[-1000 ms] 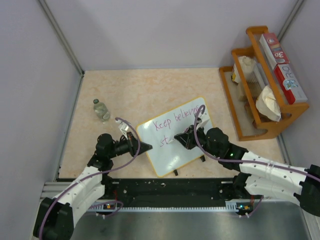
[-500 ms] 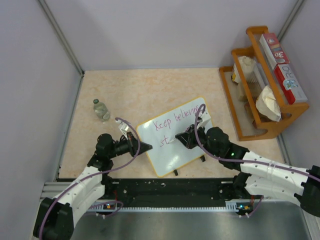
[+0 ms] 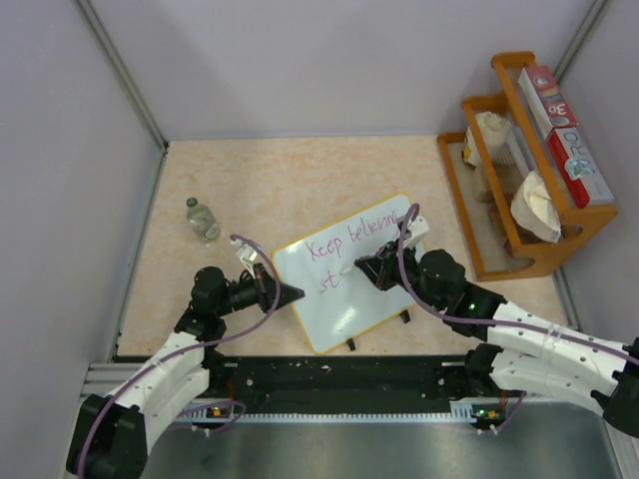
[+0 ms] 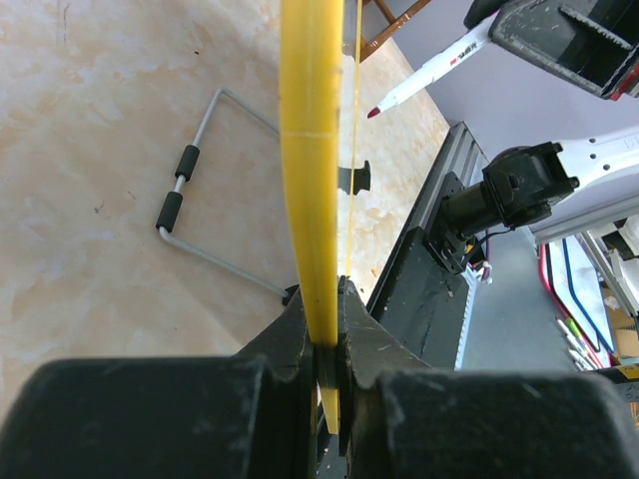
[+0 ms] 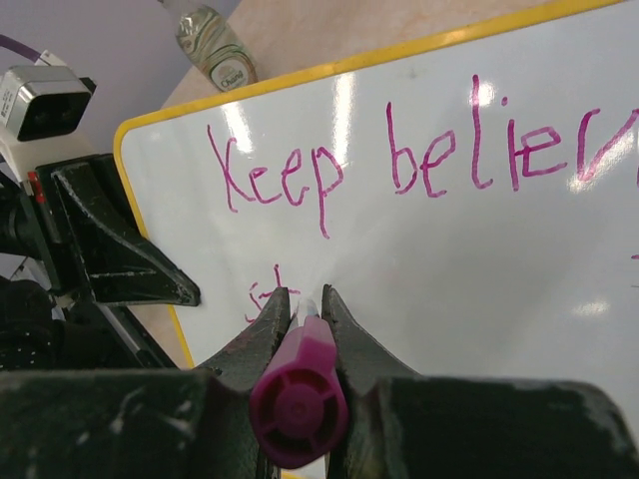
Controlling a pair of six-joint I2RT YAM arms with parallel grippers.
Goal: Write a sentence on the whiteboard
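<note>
Whiteboard (image 3: pixel 344 311) sits mid tabletop (image 3: pixel 260 185), turned at an angle, yellow rim all round, two small black clips (image 3: pixel 351 345) on its near edge. L claw (image 4: pixel 327 334) is pinched tight on the rim at the board's L edge. In the L wrist view the rim is edge-on, rising from btwn the fingers w/ no gap either side. To the L of the rim in that view, a bent wire stand (image 4: pixel 190 215) w/ two black sleeves rests on the tabletop. R claw (image 5: pixel 305 304) comes in from the R over the board's middle, clamped narrow round a marker (image 5: pixel 298 404): purple-pink butt end toward the wrist cam, white barrel angled down-L at the board. Tip is just R of the last letters; can't tell if it's touching, since the fingers hide it in the R wrist view. Sentence (image 5: pixel 399 165) is in purple-pink. From above, the top line reads "Keep believing" along the far part of the board; its end is cut off in the R wrist view. 2nd line is only "st", below "Keep". A clear bottle (image 3: pixel 203 220) stands upright well L of the board, apart from it. A wooden rack (image 3: pixel 519 267) sits at the far-R side of the tabletop, holding boxes & pale bundles, not touching the board.
</note>
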